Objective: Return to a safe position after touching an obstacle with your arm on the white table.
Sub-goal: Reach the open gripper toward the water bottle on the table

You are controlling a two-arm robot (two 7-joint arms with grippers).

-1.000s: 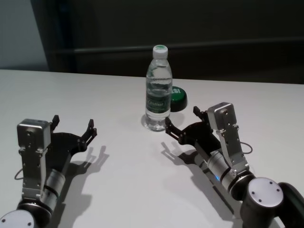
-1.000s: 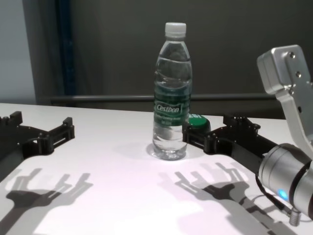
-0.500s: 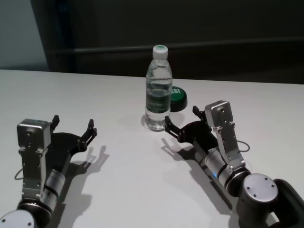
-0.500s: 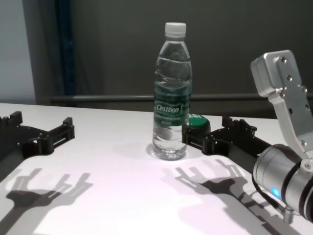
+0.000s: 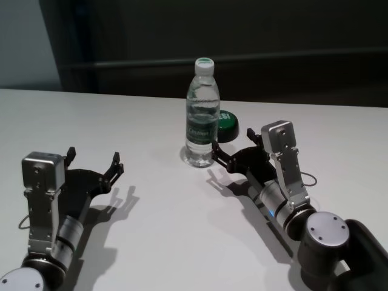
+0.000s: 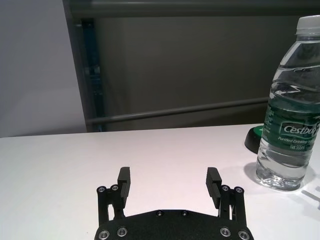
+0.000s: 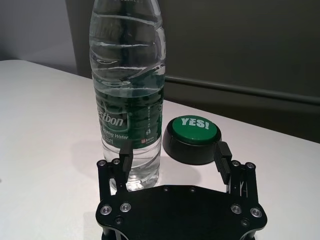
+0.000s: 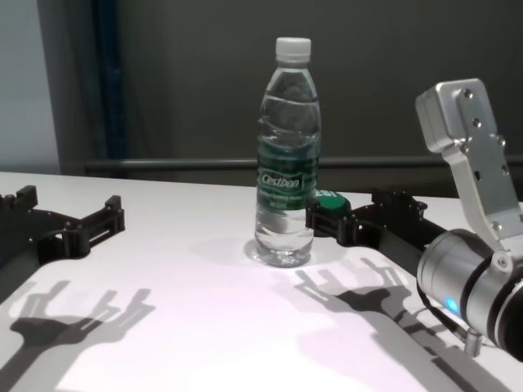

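With the bottle [image 5: 202, 115] upright mid-table [image 5: 151, 242] and the right claw [image 5: 233, 150] spread open, one finger seemingly touching its base, the arm should pull straight back without tipping it, while the left claw [image 5: 94, 162] rests open, well apart.

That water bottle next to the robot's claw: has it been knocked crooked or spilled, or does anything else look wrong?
Nothing stands out. The water bottle stands upright on the white table, capped, with no water around it. The open right gripper sits right beside its base, one finger at the bottle's side. The green button behind looks undisturbed. The left gripper rests open, far off.
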